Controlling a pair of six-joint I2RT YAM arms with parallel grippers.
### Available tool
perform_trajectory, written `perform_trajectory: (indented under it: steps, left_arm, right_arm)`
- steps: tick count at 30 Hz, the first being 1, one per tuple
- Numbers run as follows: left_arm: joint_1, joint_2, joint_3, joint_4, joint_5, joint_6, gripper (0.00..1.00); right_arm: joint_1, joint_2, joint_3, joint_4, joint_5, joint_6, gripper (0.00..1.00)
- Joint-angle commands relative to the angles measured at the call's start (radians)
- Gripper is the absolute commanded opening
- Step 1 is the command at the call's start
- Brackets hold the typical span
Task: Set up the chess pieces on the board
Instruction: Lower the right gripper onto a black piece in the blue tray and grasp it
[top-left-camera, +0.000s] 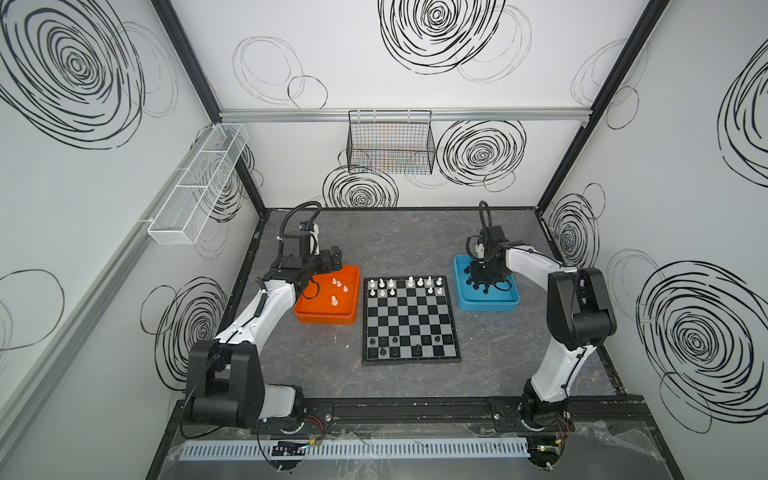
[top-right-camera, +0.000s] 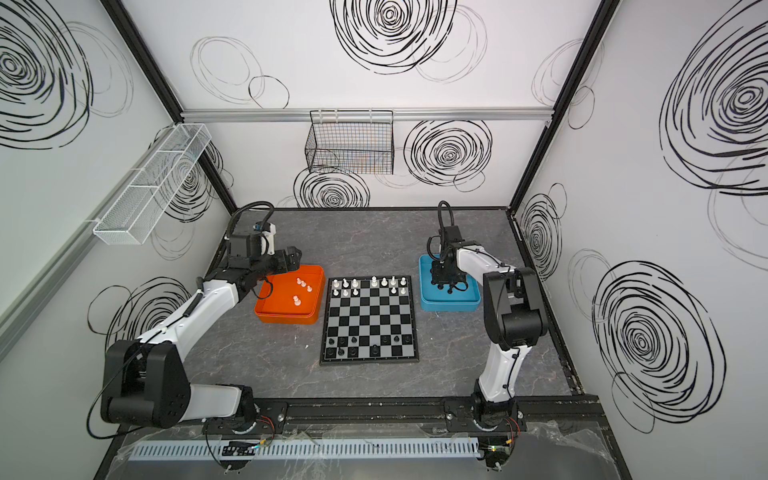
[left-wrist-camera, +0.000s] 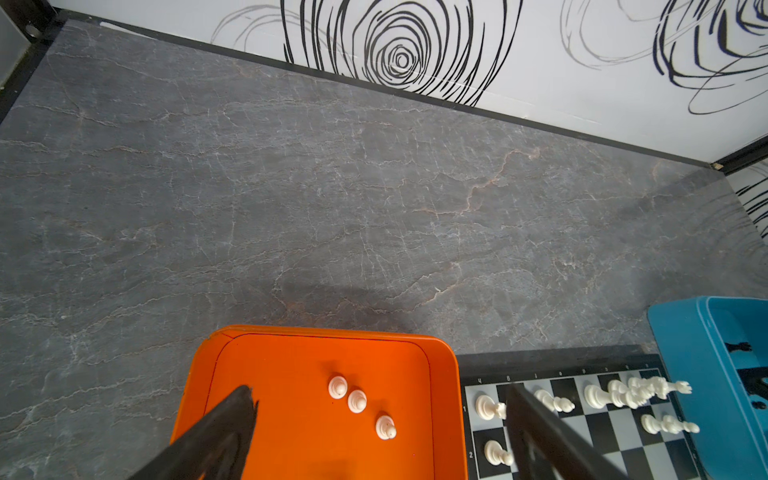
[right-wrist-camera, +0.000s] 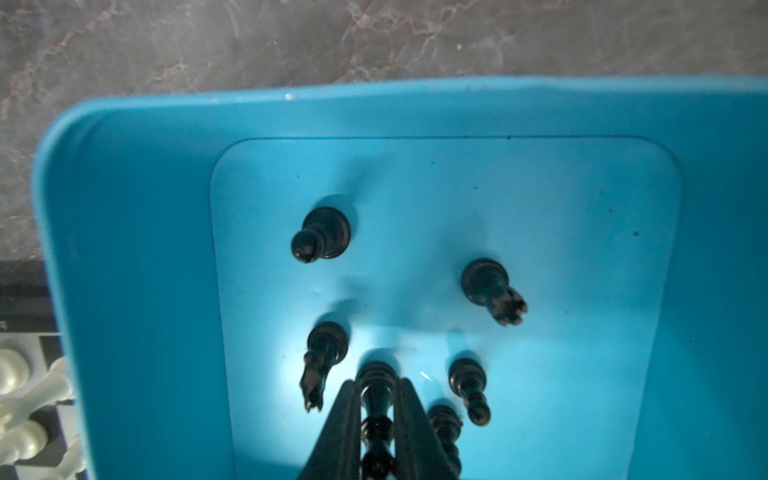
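Okay, right claw (right-wrist-camera: 376, 384) first: we see it down inside the blue tray (right-wrist-camera: 124, 249), its two fingers (right-wrist-camera: 343, 432) pressed in from either side on a black piece (right-wrist-camera: 375, 409), pinching the stem. We cannot tell whether that piece's base has left the tray floor. Around the grip we count five loose black pieces (right-wrist-camera: 320, 235), all standing on the tray floor. One stands just beside a finger and the rest are a bit further off.

Next, left claw (left-wrist-camera: 380, 392): its fingers are spread wide and it holds nothing. It hangs above the orange tray (left-wrist-camera: 446, 395). In the left wrist view one finger shows over the tray floor and the other over the near edge of the board. Below it loose white pieces (left-wrist-camera: 356, 401) stand in the orange tray. We see three in the left wrist view and four in both top views, three of them bunched in a short line and one apart.

Moving outward, the board (top-left-camera: 409, 320) lies flat in the middle of the grey tabletop (top-left-camera: 415, 241), between the two trays. The orange tray is just beside its far left corner and the blue tray just beside its far right corner. White chess pieces (top-left-camera: 411, 281) stand on the two far rows, which are partly filled. Black chess pieces (top-left-camera: 417, 350) stand on the two near rows, also partly filled. Both arms reach in from the near edge, left arm to the orange tray, right arm to the blue tray.
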Motion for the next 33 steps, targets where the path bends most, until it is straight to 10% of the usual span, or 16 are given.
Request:
perform_trajectory:
  steps: [1,33]
  left_arm:
    - [0.010,0.011,-0.008,0.042,0.012,0.008,0.97]
    - [0.009,0.014,-0.009,0.044,0.028,-0.002,0.96]
  right_arm:
    - [0.003,-0.020,0.022,-0.022,0.018,-0.007,0.18]
    - [0.002,-0.045,-0.002,-0.030,0.028,-0.011,0.28]
